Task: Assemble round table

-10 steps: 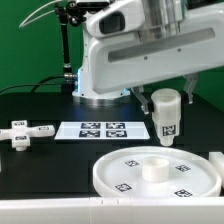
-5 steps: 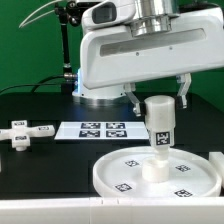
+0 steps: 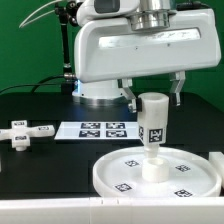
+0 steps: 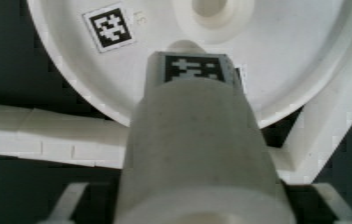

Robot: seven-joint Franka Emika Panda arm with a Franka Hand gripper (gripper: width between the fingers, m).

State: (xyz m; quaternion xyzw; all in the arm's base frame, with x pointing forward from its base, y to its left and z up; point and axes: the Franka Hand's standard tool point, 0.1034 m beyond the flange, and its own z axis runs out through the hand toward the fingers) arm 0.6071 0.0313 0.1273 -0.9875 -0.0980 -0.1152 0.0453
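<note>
The large rimmed round disc [image 3: 155, 175] lies flat on the black table at the front, with tags on its face and a raised hub [image 3: 152, 168] in the middle. My gripper [image 3: 152, 100] is shut on the short cylindrical leg [image 3: 153, 122] and holds it upright just above the hub, its lower end close to or touching it. In the wrist view the leg [image 4: 194, 140] fills the middle between the fingers, pointing at the disc [image 4: 84, 70]. The cross-shaped foot [image 3: 22, 131] lies at the exterior view's left.
The marker board [image 3: 102, 130] lies flat behind the disc. The robot base [image 3: 100, 92] stands at the back. A white part [image 3: 217, 160] shows at the exterior view's right edge.
My gripper has carried the leg toward the exterior view's left, from beside the disc to over its centre hub.
</note>
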